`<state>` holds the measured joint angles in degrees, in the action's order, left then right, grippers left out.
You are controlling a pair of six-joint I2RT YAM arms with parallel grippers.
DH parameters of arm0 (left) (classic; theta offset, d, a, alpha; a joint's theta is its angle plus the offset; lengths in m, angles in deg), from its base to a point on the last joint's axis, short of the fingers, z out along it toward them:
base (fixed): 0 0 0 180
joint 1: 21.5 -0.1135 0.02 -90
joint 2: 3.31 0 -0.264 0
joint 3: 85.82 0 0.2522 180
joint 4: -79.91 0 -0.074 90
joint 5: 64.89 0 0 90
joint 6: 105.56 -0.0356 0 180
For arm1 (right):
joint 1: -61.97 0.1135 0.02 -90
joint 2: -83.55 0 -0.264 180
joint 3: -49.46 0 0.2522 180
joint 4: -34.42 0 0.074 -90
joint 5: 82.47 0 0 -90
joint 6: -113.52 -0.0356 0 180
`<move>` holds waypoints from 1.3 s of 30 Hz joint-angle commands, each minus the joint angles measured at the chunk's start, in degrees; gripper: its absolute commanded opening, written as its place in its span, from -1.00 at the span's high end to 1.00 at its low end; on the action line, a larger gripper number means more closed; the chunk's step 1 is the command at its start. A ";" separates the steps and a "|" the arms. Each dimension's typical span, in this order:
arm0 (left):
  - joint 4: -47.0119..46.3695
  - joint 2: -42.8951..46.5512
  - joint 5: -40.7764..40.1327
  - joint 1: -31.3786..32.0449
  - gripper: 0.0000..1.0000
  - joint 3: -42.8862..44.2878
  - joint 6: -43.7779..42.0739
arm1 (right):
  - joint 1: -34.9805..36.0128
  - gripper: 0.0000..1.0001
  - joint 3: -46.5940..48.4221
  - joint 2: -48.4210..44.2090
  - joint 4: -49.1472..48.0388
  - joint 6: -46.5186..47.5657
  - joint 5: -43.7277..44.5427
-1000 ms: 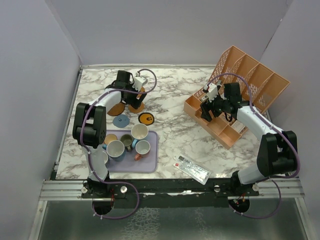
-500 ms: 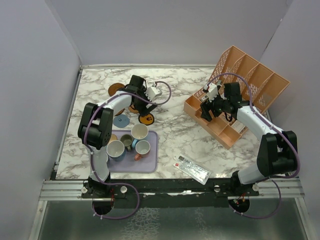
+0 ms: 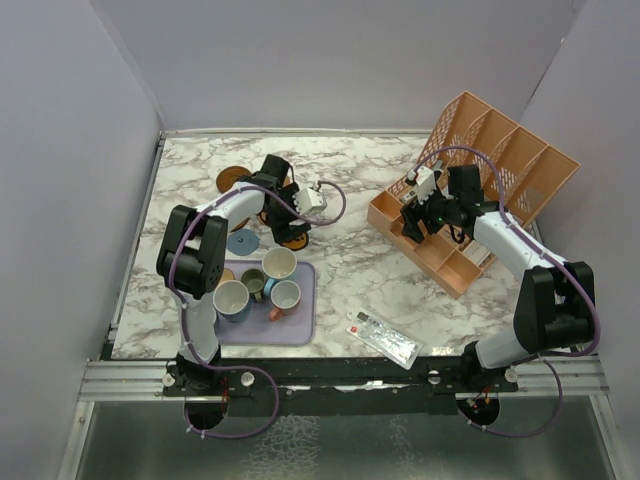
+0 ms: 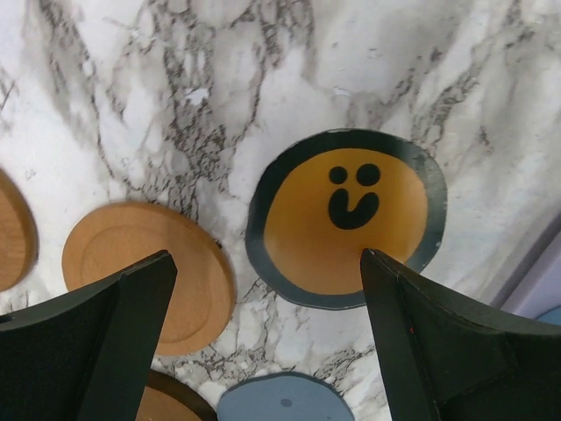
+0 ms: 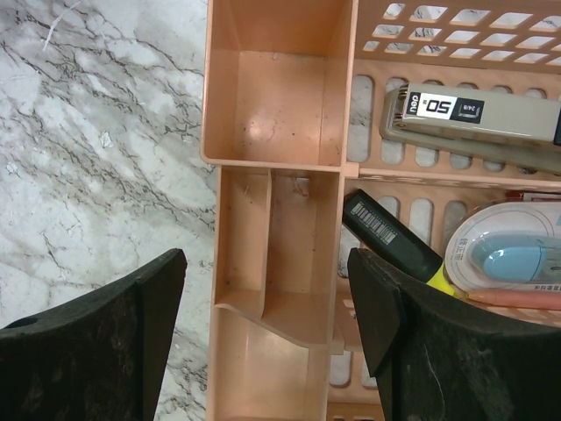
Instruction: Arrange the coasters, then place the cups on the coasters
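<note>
My left gripper (image 4: 267, 256) hangs open just above the marble, over a cluster of coasters. The orange coaster with a black face (image 4: 351, 219) lies partly between its fingers, a tan coaster (image 4: 149, 272) to the left, a grey-blue coaster (image 4: 280, 399) below. In the top view this gripper (image 3: 292, 222) covers part of the orange coaster (image 3: 293, 240). A dark brown coaster (image 3: 231, 179) lies at the back left. Several cups (image 3: 279, 263) stand on the lavender tray (image 3: 300, 325). My right gripper (image 5: 265, 263) is open and empty over the orange organiser (image 5: 272, 96).
The slotted organiser (image 3: 480, 150) fills the back right and holds a stapler (image 5: 469, 114), a black marker (image 5: 390, 237) and a correction tape (image 5: 508, 254). A flat packet (image 3: 383, 337) lies near the front edge.
My left arm swung from the back left toward the right and nearer, and now hangs over the orange face coaster. The dark brown coaster at the back left now shows. The right arm stayed still.
</note>
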<state>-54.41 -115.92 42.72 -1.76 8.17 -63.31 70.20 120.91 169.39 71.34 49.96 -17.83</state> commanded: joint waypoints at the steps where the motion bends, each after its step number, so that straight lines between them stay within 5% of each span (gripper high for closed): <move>1: 3.76 -1.48 5.45 1.16 -0.80 2.01 -8.30 | -0.23 -0.50 1.50 0.34 0.58 0.93 -0.81; 20: 14.19 -5.38 11.01 2.75 -0.93 5.86 -24.23 | -0.23 -0.50 1.72 0.80 1.17 1.51 -0.93; 39: 16.07 -9.45 9.71 2.77 -0.98 9.05 -25.63 | -0.22 -0.50 1.90 1.59 1.46 1.83 -0.94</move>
<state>-39.00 -121.78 52.29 0.71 15.84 -88.11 70.20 121.02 170.29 72.20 50.88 -17.83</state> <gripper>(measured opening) 0.989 0.754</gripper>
